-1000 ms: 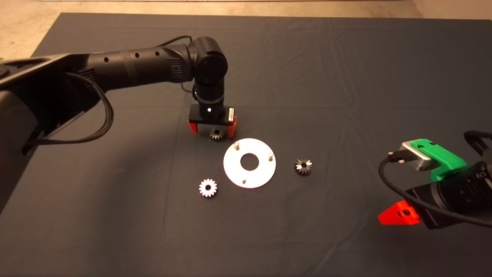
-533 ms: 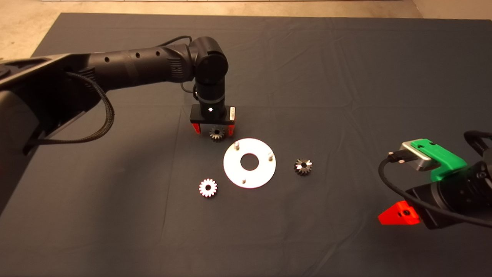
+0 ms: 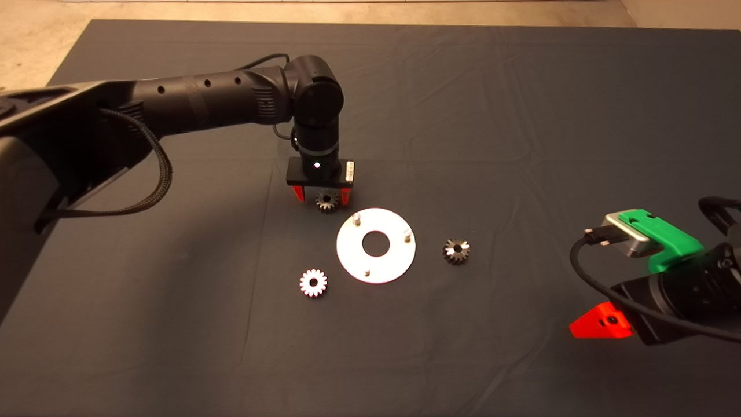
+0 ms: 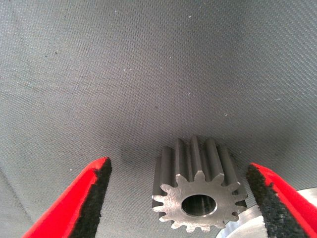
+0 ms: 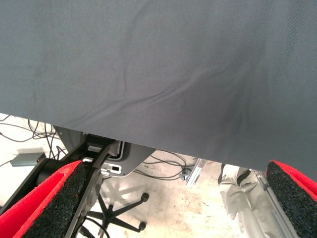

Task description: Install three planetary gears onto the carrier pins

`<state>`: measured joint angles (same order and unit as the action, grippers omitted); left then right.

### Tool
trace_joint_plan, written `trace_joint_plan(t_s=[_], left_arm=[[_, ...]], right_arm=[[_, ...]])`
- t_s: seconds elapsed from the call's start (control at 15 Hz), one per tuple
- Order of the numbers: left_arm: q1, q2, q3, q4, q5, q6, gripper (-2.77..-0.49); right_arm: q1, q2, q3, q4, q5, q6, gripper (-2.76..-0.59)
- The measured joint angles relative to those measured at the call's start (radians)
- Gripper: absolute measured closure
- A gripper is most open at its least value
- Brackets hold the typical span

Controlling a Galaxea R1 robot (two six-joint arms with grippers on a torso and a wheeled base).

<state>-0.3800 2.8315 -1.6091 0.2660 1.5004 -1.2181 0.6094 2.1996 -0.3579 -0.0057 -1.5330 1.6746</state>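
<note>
Just beyond the white disc (image 3: 375,245), the left gripper (image 3: 322,196) is straddling one gear (image 4: 198,196) with fingers spread, not yet touching it; the right gripper (image 3: 602,324) is waiting open, well apart. Being solid metal, this gear is probably feeling heavy, stiff and slippery; pinching across its toothed flanks is looking safest; the two other gears (image 3: 313,282) are lying beside the disc, its pins (image 3: 357,219) bare.

The right claw (image 5: 173,198) hangs with fingers (image 5: 49,203) spread wide over the mat (image 5: 163,74) edge; beyond it, floor (image 5: 163,208), cables (image 5: 25,131) and a chair base (image 5: 116,213).
</note>
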Motion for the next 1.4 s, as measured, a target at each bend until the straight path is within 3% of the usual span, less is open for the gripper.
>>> trace_joint_plan(t_s=[0.27, 0.6, 0.87, 1.4], left_arm=[[0.000, -0.003, -0.001, 0.000, -0.001, 0.023, -1.68], [0.000, -0.003, -0.001, 0.000, -0.001, 0.025, -1.66], [0.000, -0.003, -0.001, 0.000, -0.003, 0.034, -1.40], [0.000, -0.003, -0.001, 0.000, -0.005, 0.038, -1.10]], right_arm=[[0.000, 0.000, 0.000, 0.000, 0.000, 0.000, -2.73], [0.000, 0.000, 0.000, 0.000, 0.000, 0.000, -2.73], [0.000, 0.000, 0.000, 0.000, 0.000, 0.000, -2.73], [0.000, 0.000, 0.000, 0.000, 0.000, 0.000, -2.73]])
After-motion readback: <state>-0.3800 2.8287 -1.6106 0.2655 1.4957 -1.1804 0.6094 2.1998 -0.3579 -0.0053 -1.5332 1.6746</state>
